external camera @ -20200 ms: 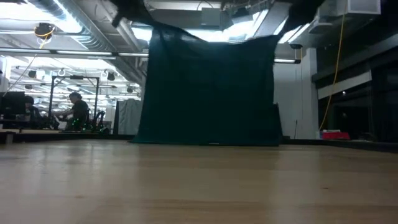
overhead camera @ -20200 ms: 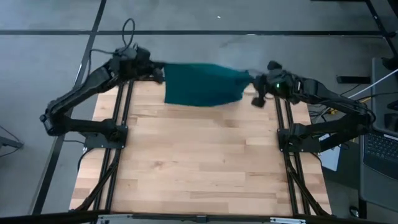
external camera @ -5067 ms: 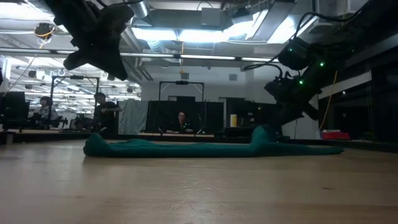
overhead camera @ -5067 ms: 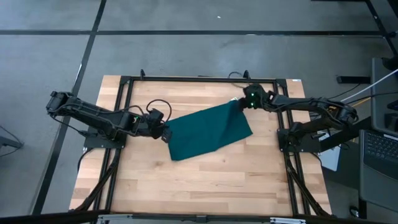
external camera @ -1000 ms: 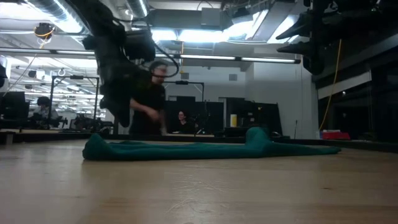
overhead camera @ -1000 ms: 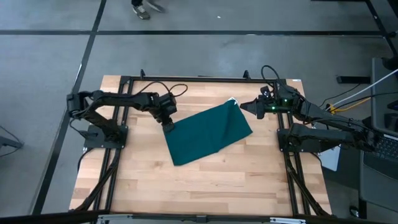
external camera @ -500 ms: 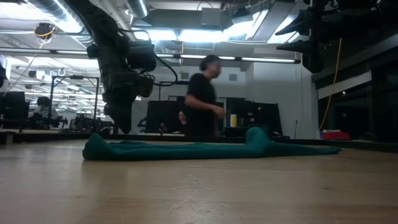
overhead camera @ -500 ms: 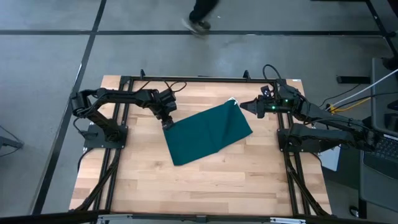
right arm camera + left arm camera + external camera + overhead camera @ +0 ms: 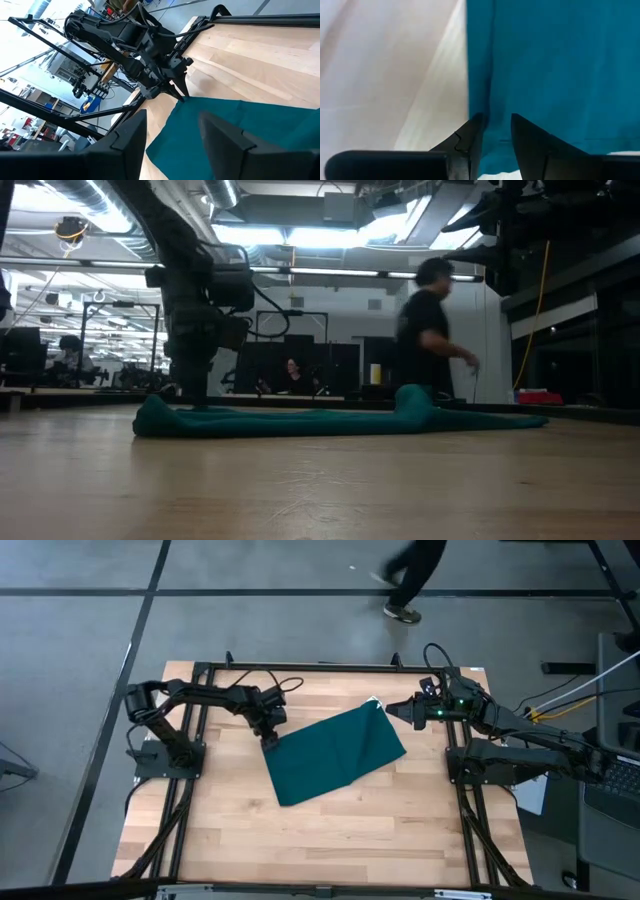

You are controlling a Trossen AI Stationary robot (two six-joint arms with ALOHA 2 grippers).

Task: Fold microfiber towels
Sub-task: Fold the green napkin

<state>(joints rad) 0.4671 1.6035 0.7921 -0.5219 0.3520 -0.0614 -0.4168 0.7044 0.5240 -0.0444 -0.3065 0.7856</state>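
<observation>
The teal microfiber towel (image 9: 335,755) lies flat and askew on the wooden table, with a small white tag (image 9: 375,700) at its far corner. In the low view it is a low strip (image 9: 300,422) with a bump near its right end. My left gripper (image 9: 270,738) points down, open, at the towel's left corner (image 9: 480,100), one fingertip (image 9: 474,131) at the cloth's edge and the other (image 9: 527,135) over the cloth. My right gripper (image 9: 392,711) hangs open above the table, beside the towel's far right corner, with nothing between its fingers (image 9: 172,137). My left gripper comes from above, slanting down, with its fingertips (image 9: 527,135) astride the towel's left corner (image 9: 487,112). Whether the tips touch the cloth I cannot tell. The towel lies flat on the table.
Black metal rails (image 9: 200,700) frame the table's left, right and far sides. A person (image 9: 410,580) walks on the floor beyond the far edge. A laptop (image 9: 610,790) stands off the right side. Bare wood (image 9: 320,850) lies on the near half.
My left gripper has come down toward the towel's left corner and turned a lot. The towel has gone from hanging in the air to lying flat on the table. My right gripper is now up beside the far right corner. A person has walked from left to right behind the table.
</observation>
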